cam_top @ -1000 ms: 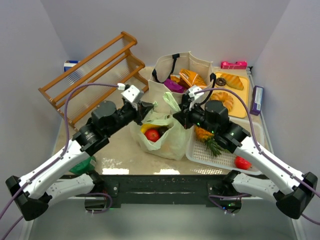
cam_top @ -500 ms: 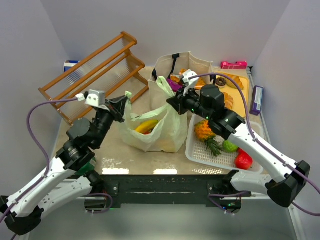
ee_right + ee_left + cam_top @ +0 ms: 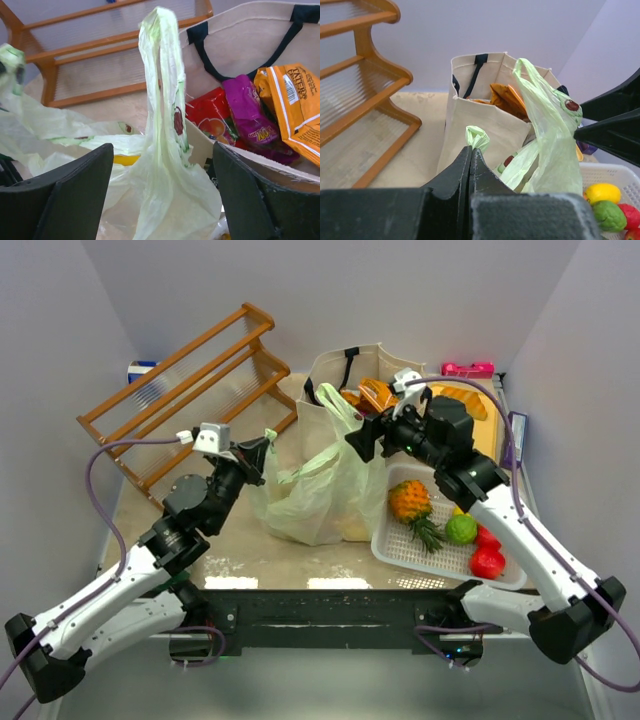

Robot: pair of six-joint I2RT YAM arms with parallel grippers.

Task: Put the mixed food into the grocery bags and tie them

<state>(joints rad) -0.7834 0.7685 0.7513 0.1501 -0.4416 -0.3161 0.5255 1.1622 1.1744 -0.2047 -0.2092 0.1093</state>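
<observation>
Thin, translucent pale green plastic bag (image 3: 315,495) at table centre, crumpled and slack, standing just near of the beige canvas tote (image 3: 345,375) with black straps. The black left gripper (image 3: 262,452) has its fingers pressed together on one twisted handle (image 3: 477,136) of the bag, and the film bunches into a small knob above the fingertips. The other handle forms a long, narrow, wrinkled loop (image 3: 159,70) with dark red print that stands upright. The jaws of the right gripper (image 3: 362,445) are wide apart, with the loop rising between and beyond its two flat black fingers (image 3: 75,195); no contact with the film is visible. A yellow banana (image 3: 125,159) shows dimly through the bag wall. Inside the tote lie glossy packets: red (image 3: 212,117), purple (image 3: 245,112) and orange (image 3: 290,100). Right of the bag, a white mesh basket (image 3: 395,550) holds a scaly pineapple (image 3: 408,502), a smooth lemon (image 3: 602,192), a knobbly green fruit (image 3: 460,530) and a rounded red fruit (image 3: 488,562). A slatted wooden rack (image 3: 190,390) lies at the far left.
</observation>
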